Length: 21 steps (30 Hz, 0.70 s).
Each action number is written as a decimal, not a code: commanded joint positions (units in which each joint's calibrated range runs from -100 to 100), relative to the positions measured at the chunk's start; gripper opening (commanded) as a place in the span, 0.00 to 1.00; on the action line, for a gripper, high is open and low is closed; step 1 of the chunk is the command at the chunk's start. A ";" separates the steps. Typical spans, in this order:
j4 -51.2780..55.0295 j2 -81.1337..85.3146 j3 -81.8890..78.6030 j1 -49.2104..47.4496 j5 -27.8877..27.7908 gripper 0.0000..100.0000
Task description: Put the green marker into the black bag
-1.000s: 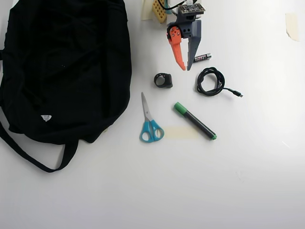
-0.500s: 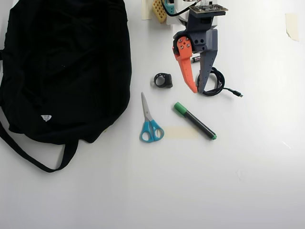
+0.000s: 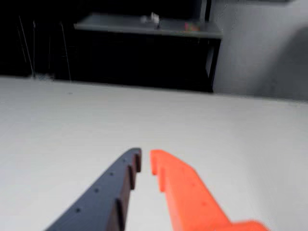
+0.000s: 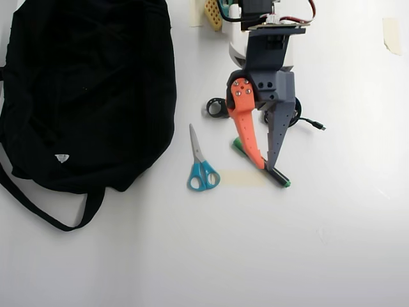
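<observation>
In the overhead view the green marker (image 4: 280, 178) lies slanted on the white table, right of centre. Only its green cap (image 4: 237, 144) and its lower end show, because my gripper (image 4: 266, 167) hangs over its middle. The orange finger (image 4: 248, 131) and the dark finger (image 4: 278, 131) meet at the tips with only a thin slit between them. The wrist view shows the gripper (image 3: 145, 160) with nothing between the tips and bare table ahead; the marker is out of that view. The black bag (image 4: 83, 89) fills the upper left, well away from the gripper.
Blue-handled scissors (image 4: 201, 167) lie left of the marker. A small black ring-shaped part (image 4: 216, 107) sits left of the arm in the overhead view, and a coiled black cable (image 4: 298, 117) peeks out on its right. A pale tape patch (image 4: 241, 178) lies under the marker's area.
The arm has reached forward from the battery and cable area toward the table's middle. The fingertips now hang over the marker's barrel. The finger gap looks unchanged.
</observation>
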<state>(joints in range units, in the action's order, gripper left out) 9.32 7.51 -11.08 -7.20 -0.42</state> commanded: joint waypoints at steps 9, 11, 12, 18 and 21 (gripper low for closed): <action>-5.79 -1.29 2.01 -0.20 -0.42 0.03; -5.79 -0.87 2.01 -0.73 -0.42 0.03; -5.79 -0.79 2.01 -0.80 -0.42 0.03; -5.61 -0.79 1.92 -2.07 0.05 0.03; -5.44 -0.79 1.92 -3.35 0.10 0.03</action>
<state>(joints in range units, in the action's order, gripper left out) 4.34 5.19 -10.77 -9.18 -0.51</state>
